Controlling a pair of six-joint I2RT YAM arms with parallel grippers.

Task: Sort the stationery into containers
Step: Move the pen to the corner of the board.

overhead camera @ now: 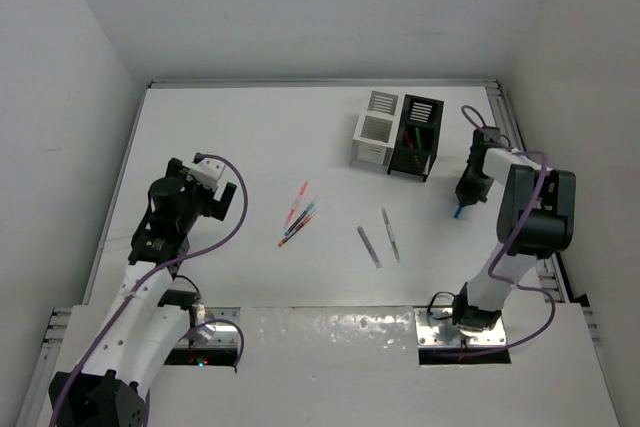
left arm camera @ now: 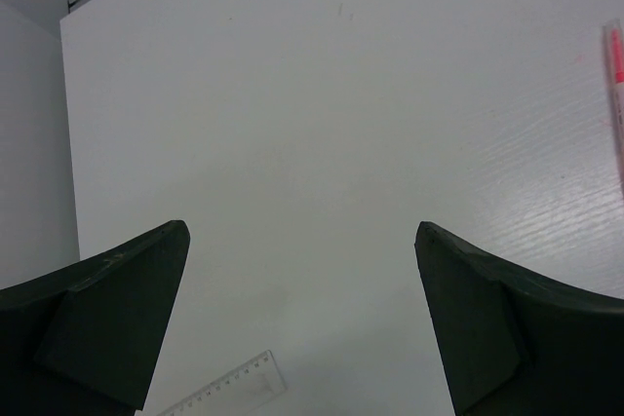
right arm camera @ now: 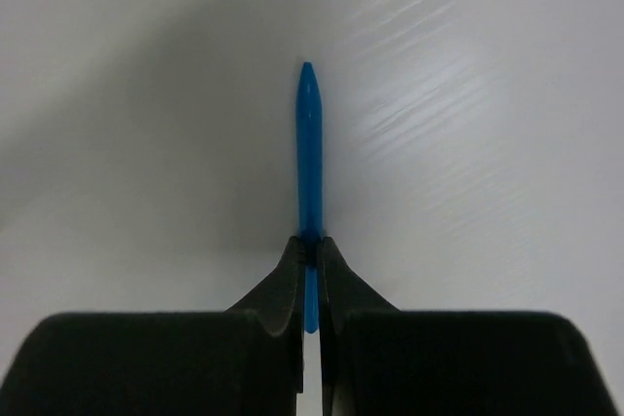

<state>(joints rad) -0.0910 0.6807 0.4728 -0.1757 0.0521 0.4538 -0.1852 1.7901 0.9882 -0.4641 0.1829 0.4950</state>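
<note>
Pinched between the pressed-together fingers of the right gripper (right arm camera: 310, 252), a blue pen (right arm camera: 309, 143) is held nearly flat just over the table (overhead camera: 250, 137), near the black box (overhead camera: 418, 137), to its right. The white box (overhead camera: 374, 129) is set against the black one. Farther left, the left gripper (left arm camera: 302, 241) is held spread wide. Red and blue pens (overhead camera: 298, 215), a purple pen (overhead camera: 369, 246) and a green pen (overhead camera: 390, 235) are seen lying mid-table.

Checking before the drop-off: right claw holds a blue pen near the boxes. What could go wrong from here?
1. The right claw pinches the slim blue plastic pen with a long stretch sticking out past its tips, so the pen may pivot or slip in transit.
2. The black slatted square box already holds other pens. The incoming one could catch its rim or nudge it.
</note>
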